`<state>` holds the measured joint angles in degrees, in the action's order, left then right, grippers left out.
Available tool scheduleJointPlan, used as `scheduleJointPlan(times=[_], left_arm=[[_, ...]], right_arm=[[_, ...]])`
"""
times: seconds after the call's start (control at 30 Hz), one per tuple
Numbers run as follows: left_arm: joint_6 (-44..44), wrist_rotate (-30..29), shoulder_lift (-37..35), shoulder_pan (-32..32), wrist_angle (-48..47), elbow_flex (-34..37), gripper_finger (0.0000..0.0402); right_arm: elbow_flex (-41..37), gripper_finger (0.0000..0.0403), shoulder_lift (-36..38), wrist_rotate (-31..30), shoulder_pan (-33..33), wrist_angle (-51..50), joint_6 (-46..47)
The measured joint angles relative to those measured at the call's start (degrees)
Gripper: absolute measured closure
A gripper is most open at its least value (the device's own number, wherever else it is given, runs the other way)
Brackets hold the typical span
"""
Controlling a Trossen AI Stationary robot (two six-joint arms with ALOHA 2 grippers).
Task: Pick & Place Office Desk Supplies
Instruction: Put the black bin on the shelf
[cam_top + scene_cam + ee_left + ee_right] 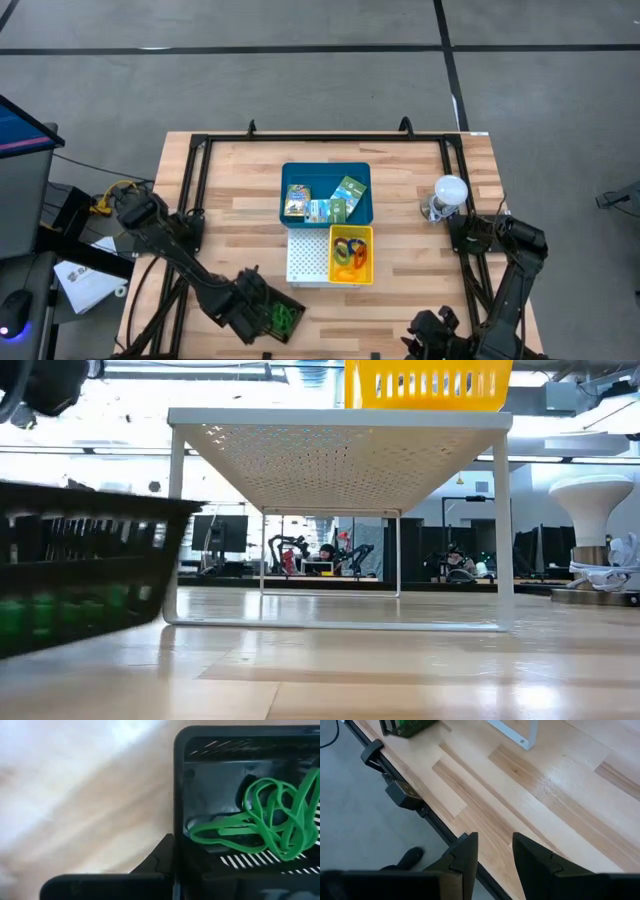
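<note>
A black mesh basket (272, 316) with green rubber bands (270, 822) inside is at the table's near left. My left gripper (176, 857) is shut on its wall and points down. In the low view the basket (80, 565) fills the left side. A yellow basket (352, 255) of coloured rubber bands stands on a white perforated shelf (308, 258). Behind it, a blue bin (327, 193) holds printed packets. My right gripper (495, 851) hangs open over the table's near right edge, with nothing between its fingers. My left gripper pinches the black basket's side wall (178, 827) near a corner. One finger (157, 862) is outside the wall, the other inside and mostly hidden by it. The fingers come from above, pointing down. Whether the basket is clear of the table, I cannot tell.
A white bulb-like object (450, 190) stands at the right, behind the right arm's base. A black frame rail (330, 138) runs round the wooden table. Bare wood lies between the black basket and the right gripper.
</note>
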<state>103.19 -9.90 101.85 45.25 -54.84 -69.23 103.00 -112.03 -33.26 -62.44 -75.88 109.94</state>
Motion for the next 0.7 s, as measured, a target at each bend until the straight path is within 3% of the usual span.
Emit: scheduleJointPlan(times=[0.13,0.33,0.53,0.7], left_arm=[[-4.78,0.24,-5.55,-1.29,-3.86,4.61,0.0398],[-6.11,0.25,-20.78,-2.84,0.53,18.96,0.0393],[-9.60,1.52,-35.82,-5.01,5.39,30.84,0.0356],[-9.54,2.34,-43.53,-5.67,6.25,34.35,0.0316]], right_arm=[[0.00,0.0284,0.00,-0.23,0.67,0.02,-0.25],[-0.02,0.0284,0.00,-0.43,1.42,1.34,-0.40],[-0.02,0.0284,0.00,-1.29,2.35,1.74,-0.42],[-0.02,0.0284,0.00,-1.33,3.35,3.52,-0.42]])
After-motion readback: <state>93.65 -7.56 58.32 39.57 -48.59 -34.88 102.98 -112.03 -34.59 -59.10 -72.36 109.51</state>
